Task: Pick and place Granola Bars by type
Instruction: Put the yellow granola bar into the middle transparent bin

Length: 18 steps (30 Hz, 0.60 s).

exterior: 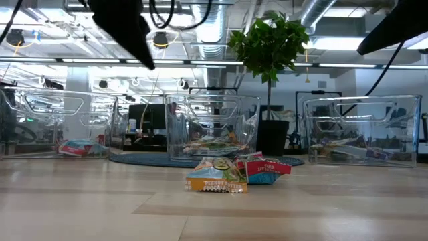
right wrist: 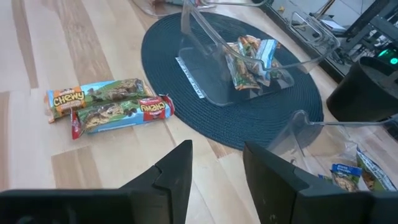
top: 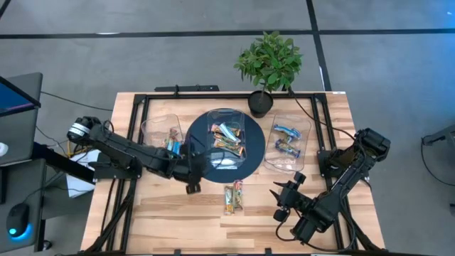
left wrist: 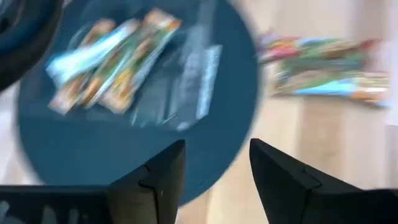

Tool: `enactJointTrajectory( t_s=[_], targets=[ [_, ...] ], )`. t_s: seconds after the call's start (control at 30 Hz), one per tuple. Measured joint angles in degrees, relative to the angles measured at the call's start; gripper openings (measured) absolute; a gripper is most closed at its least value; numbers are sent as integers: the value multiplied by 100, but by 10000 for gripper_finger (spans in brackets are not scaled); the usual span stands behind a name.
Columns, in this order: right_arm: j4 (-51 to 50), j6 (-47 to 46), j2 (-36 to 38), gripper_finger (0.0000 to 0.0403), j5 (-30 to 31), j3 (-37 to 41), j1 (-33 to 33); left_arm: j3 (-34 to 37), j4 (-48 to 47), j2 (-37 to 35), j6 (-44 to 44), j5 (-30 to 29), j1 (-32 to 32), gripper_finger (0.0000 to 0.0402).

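Left of centre in the high view: left tub holds at least one sorted bar, probably more, though the clear wall blurs the count. The left gripper hovers at the lower-left edge of the dark round mat; jaws stand apart, nothing between them.

Centre: middle tub sits on the mat with several Granola Bars still in it, mixed wrappers, so the source is not yet emptied. Just below the mat, two loose bars lie side by side on the bare wooden table, touching each other; one reads "chewy" in the right wrist view. Not yet placed.

Right: right tub has blue-wrapped bars already in. The right gripper waits in the lower right, aimed toward the loose pair, fingers parted and empty.

Judgement: sorting is partway; the two bars on the table and the centre tub's contents remain
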<state>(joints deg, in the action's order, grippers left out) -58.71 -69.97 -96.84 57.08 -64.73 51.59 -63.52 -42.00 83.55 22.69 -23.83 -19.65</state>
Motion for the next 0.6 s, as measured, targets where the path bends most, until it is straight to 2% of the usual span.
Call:
enactJointTrajectory(
  t_s=[0.1,0.23,0.4,0.53,0.6],
  targets=[
    [25,13,0,137,0,0,-8,6,449,2,-391,61,-190,174],
    [298,228,0,139,3,18,-36,6,613,2,-456,44,-419,174],
    [2002,1730,0,137,-2,466,-244,11,586,2,-356,-67,-806,174],
    [3461,2887,0,137,-354,811,-652,11,240,2,124,-642,-1115,174],
    [3891,2972,-2,138,-632,850,-933,39,-85,2,577,-946,-1261,174]
  ],
)
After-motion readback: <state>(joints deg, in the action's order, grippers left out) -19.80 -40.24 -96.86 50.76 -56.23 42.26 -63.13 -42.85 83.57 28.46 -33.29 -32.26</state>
